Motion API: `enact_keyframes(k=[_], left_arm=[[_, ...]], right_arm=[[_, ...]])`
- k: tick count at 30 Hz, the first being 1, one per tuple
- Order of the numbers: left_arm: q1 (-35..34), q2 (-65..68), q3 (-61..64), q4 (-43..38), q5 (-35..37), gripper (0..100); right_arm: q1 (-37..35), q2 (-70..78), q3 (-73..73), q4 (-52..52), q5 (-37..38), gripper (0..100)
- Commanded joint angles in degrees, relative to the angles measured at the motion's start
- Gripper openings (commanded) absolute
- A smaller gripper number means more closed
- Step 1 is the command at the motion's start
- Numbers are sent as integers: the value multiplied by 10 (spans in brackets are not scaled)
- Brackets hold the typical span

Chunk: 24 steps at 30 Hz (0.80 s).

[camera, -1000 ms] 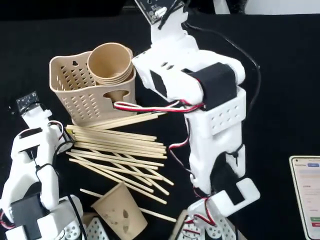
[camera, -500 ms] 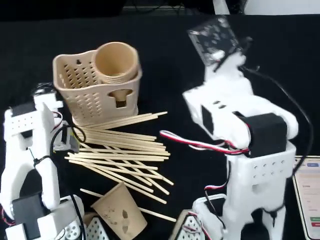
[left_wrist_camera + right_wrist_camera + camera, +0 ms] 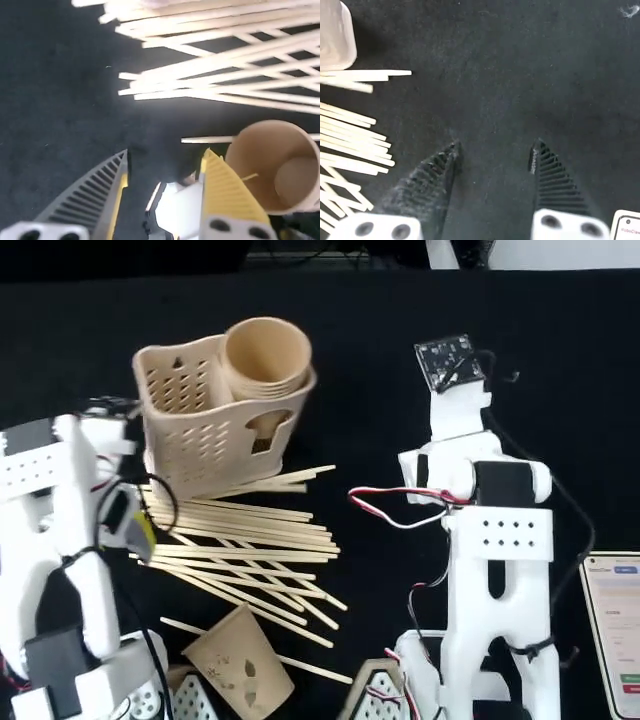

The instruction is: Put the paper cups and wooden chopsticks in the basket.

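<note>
The left hand hangs spread and empty over the dark tabletop. One of its fingers is just beside the rim of a fallen paper cup, and the ends of the chopsticks are near. The right hand is also spread, holding nothing, above bare tabletop, well apart from the chopsticks. The basket, holding stacked cups, stands at the pile's far edge.

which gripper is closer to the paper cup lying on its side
Left. The left gripper sits just beside the tipped paper cup; the right gripper is over bare table beyond the chopsticks.
</note>
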Motion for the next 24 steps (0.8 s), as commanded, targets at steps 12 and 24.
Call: enact_keyframes(k=[12, 24], left_arm=[[-240, -11, 4, -142, 40, 234], [-116, -11, -58, -200, 256, 236]], right_arm=[[-30, -22, 2, -11, -29, 216], [-29, -22, 4, -10, -36, 216]])
